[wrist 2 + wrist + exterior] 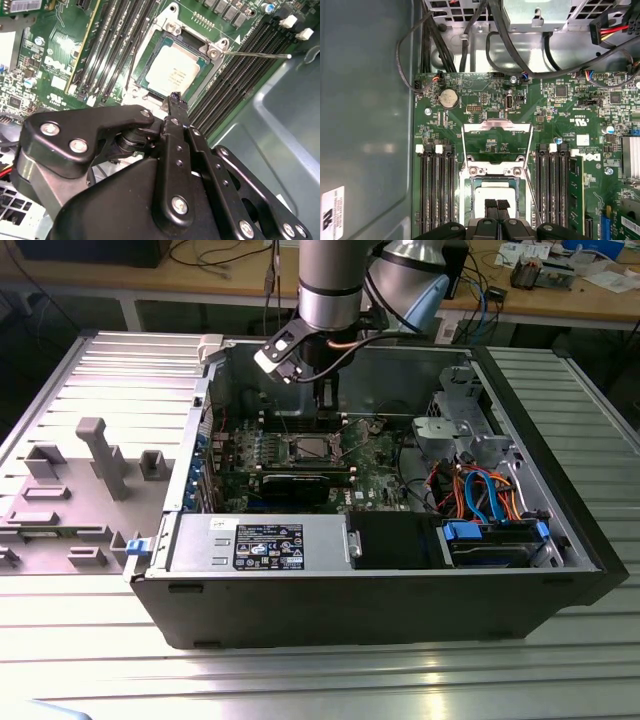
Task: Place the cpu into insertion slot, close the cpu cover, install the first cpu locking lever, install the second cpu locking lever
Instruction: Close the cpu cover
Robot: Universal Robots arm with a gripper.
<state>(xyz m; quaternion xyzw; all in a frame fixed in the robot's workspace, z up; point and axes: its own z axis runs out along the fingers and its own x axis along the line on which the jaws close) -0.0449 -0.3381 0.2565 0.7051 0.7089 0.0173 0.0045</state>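
My jaws are pressed together, gripping nothing, just above the cpu [495, 191].
The cpu lies in the insertion slot [470, 197], mid-frame in the exterior view; the cpu cover [497, 126] stands flipped open just beside it.

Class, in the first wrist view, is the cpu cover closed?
No, the cpu cover lies flipped open, leaving the cpu exposed.

A silvery metal table with long ribs [420, 680] carried everything. A big black computer case [380, 612], open on its upper side, lay directly on it, in the middle. At the exterior view's left, just beside the case, a flat grey plastic fixture with upright blocks [60, 510] also rested on the table.
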